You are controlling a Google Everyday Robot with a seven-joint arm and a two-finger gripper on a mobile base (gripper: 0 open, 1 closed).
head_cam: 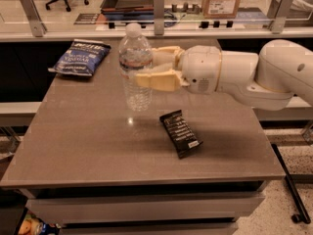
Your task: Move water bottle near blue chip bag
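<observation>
The water bottle (135,65) is clear ribbed plastic with a white cap. It stands upright and is lifted above the grey table (98,146). My gripper (146,65) reaches in from the right and is shut on the bottle's middle, one cream finger (157,79) in front and one behind. The blue chip bag (80,58) lies flat at the table's far left corner, a short way left of the bottle.
A small black snack bar wrapper (180,133) lies on the table below and right of the bottle. My white arm (244,77) spans the right side. A glass partition (156,9) with posts runs behind the table's far edge.
</observation>
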